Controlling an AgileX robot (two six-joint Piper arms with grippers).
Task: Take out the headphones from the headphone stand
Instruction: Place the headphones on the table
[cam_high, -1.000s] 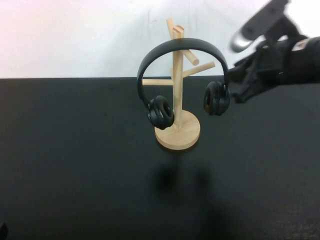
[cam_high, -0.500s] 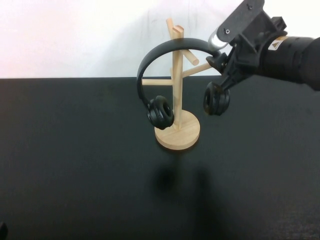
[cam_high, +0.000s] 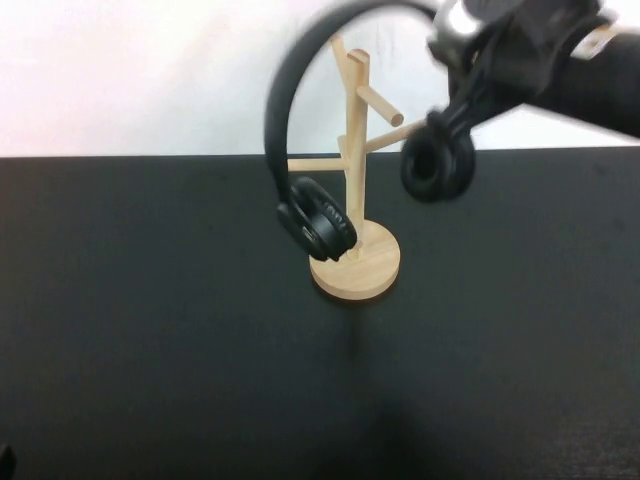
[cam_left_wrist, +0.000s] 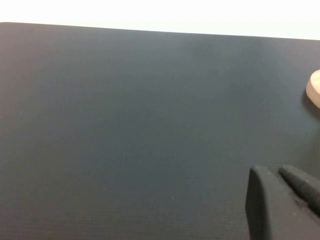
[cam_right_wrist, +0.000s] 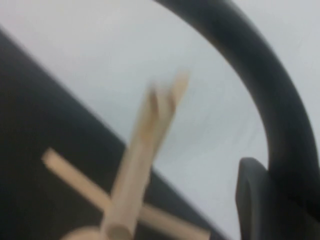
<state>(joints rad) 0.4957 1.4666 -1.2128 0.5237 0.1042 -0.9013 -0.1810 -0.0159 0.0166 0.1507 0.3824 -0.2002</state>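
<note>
Headphones (cam_high: 300, 150) are up off the pegs, band arched above the top of the stand (cam_high: 354, 250), hanging from the right gripper (cam_high: 470, 75), which is clamped on the band just above the right ear cup (cam_high: 437, 165). Left ear cup (cam_high: 316, 230) dangles in front of the post, just above the round base. Stand sits upright on the black table (cam_high: 150, 330). Left gripper (cam_left_wrist: 282, 200) is low over bare table beside the base; its fingers are closed.
</note>
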